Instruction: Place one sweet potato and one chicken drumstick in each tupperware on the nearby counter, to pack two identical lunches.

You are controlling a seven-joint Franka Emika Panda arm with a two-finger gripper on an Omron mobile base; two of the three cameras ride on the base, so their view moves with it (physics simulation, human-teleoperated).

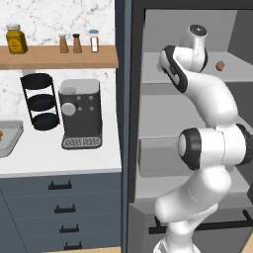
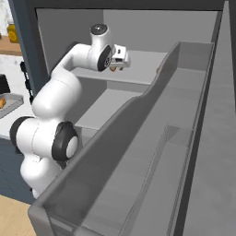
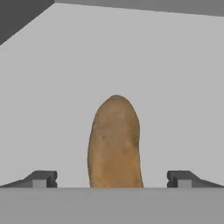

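Observation:
In the hand view a smooth tan-brown sweet potato (image 3: 114, 142) lies on a pale grey fridge shelf (image 3: 175, 87), lengthwise between my two fingertips. My gripper (image 3: 111, 179) is open, one fingertip (image 3: 41, 179) on each side of the tuber with a wide gap to it. From the right base view the gripper (image 2: 120, 62) reaches in over the upper fridge shelf. A second sweet potato (image 1: 220, 65) rests farther along that shelf. One grey tupperware (image 1: 9, 141) sits at the counter's (image 1: 59, 158) left edge, with an orange drumstick piece (image 2: 2, 101) in it.
The open fridge door (image 2: 152, 152) with its grey bins stands close on the right. On the counter are a dark coffee machine (image 1: 80, 113) and a black tiered rack (image 1: 40, 101). A wooden wall shelf (image 1: 59, 57) carries jars and shakers.

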